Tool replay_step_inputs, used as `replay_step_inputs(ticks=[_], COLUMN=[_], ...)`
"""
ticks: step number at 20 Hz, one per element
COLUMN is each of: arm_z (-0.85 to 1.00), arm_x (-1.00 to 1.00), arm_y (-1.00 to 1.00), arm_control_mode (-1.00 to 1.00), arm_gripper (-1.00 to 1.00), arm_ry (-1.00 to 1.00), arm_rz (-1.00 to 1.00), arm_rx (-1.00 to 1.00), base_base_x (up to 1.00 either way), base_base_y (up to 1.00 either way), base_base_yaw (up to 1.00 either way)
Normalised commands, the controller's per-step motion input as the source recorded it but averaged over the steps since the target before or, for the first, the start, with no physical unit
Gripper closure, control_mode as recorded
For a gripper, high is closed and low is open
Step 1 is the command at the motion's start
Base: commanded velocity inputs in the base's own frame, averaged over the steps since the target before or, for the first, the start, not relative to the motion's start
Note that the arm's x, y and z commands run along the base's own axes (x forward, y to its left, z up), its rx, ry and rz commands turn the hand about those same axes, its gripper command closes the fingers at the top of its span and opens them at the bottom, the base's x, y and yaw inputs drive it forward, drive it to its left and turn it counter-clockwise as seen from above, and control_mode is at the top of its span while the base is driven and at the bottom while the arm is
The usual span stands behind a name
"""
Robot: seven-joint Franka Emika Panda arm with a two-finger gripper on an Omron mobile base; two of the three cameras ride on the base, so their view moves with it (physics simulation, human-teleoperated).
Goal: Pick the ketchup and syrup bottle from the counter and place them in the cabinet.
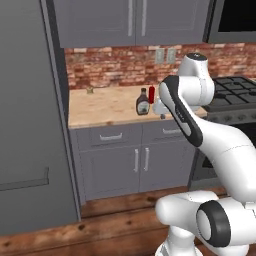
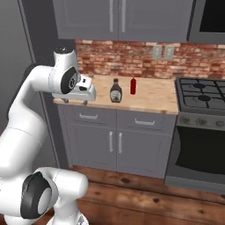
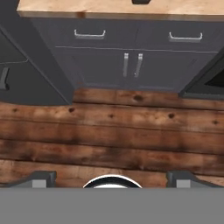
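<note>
The brown-grey syrup bottle (image 1: pixel 142 103) (image 2: pixel 116 91) stands upright on the tan counter (image 1: pixel 102 109) (image 2: pixel 147 99). The slim red ketchup (image 1: pixel 151 94) (image 2: pixel 133 86) stands just behind it, towards the brick wall. My gripper (image 2: pixel 75 101) (image 1: pixel 162 116) hangs in front of the counter's front edge, nearer to me than both bottles, and points down. In the hand view the gripper (image 3: pixel 112 177) is open, its fingertips (image 3: pixel 43 178) set wide apart with nothing between them, over the wooden floor and the base cabinet doors. The cabinet is in view.
A black stove (image 1: pixel 232 92) (image 2: pixel 202 94) adjoins the counter on the right. A wide flat grey fridge (image 1: pixel 30 125) fills the left. Paired-door wall cabinets (image 1: pixel 132 20) (image 2: pixel 118 17) hang above the counter. A small jar (image 1: pixel 90 91) sits by the back wall.
</note>
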Motion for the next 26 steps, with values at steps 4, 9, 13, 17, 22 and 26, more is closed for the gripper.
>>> replay_step_inputs(ticks=[4,9,13,17,22,26], arm_z=[0.0,0.0,0.0,0.0,0.0,0.0], arm_x=[0.0,0.0,0.0,0.0,0.0,0.0], arm_y=[0.0,0.0,0.0,0.0,0.0,0.0], arm_control_mode=[1.0,1.0,1.0,1.0,1.0,1.0], arm_gripper=[-1.0,-1.0,-1.0,-1.0,-1.0,-1.0], arm_ry=[0.0,0.0,0.0,0.0,0.0,0.0], arm_rz=[0.0,0.0,0.0,0.0,0.0,0.0], arm_rx=[0.0,0.0,0.0,0.0,0.0,0.0], base_base_x=[0.31,0.47,0.57,0.56,0.53,0.49], base_base_y=[-0.46,-0.41,-0.33,-0.24,-0.19,-0.17], base_base_yaw=[0.0,0.0,0.0,0.0,0.0,0.0])
